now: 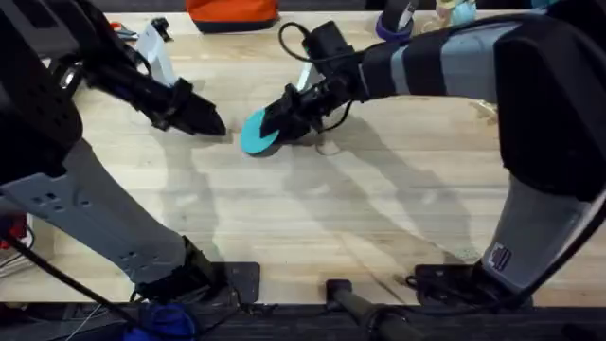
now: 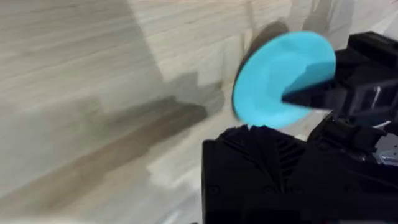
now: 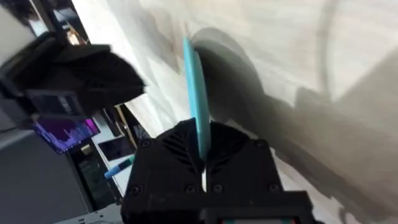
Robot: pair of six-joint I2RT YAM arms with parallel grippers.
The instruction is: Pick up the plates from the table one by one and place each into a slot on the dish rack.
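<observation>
A bright cyan plate (image 1: 254,134) is held on edge just above the light wood table (image 1: 341,218), left of centre. My right gripper (image 1: 276,117) is shut on its rim. In the right wrist view the plate (image 3: 194,93) stands edge-on between the black fingers (image 3: 168,155). My left gripper (image 1: 210,122) hovers just left of the plate, apart from it, with its fingers together and nothing in them. In the left wrist view the plate (image 2: 273,74) shows face-on, with a finger of the right gripper across it. The dish rack and its slot are hidden or out of view.
An orange object (image 1: 232,11) sits at the table's far edge. A purple tape roll (image 1: 393,28) lies at the far right, and a white object (image 1: 156,45) at the far left. The near half of the table is bare wood.
</observation>
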